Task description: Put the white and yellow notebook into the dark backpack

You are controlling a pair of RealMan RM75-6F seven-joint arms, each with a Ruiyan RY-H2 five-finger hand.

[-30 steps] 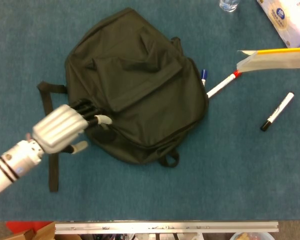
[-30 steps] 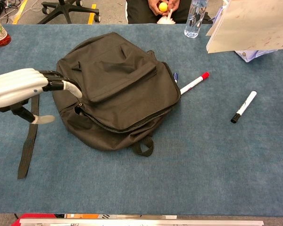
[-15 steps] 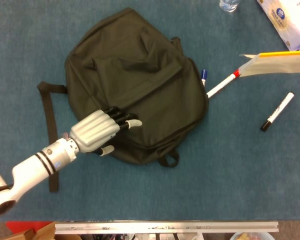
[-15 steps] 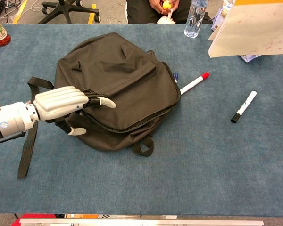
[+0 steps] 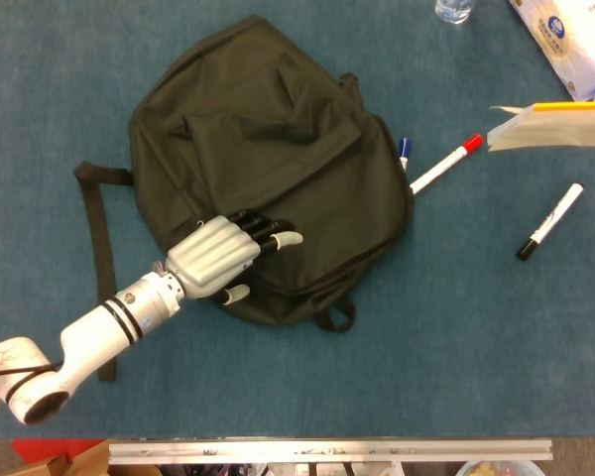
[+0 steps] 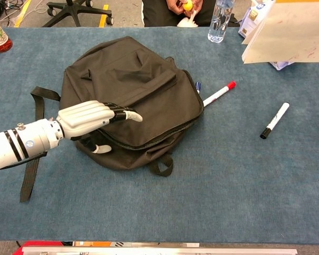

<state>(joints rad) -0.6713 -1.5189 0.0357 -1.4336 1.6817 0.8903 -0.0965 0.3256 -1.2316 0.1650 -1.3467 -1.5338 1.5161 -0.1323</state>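
Observation:
The dark backpack (image 5: 278, 129) (image 6: 133, 74) lies flat on the blue table, its zipper seam curving along the near side. My left hand (image 5: 218, 258) (image 6: 87, 118) rests on the bag's near left part, fingers stretched out over the seam, thumb lower against the bag's edge, holding nothing. The white and yellow notebook (image 5: 555, 124) (image 6: 290, 32) hangs in the air at the far right, above the table, cut off by the frame edge. Whatever holds it is out of frame, and my right hand shows in neither view.
A red-capped marker (image 5: 441, 166) (image 6: 218, 93) and a blue pen (image 5: 405, 151) lie just right of the bag. A black marker (image 5: 550, 220) (image 6: 275, 120) lies further right. A water bottle (image 6: 221, 18) and a white package (image 5: 565, 40) stand at the back. A loose strap (image 5: 99, 268) trails left.
My left hand has moved right, from beside the bag's left edge onto its front, with the arm reaching further in. The notebook has drifted slightly to the right.

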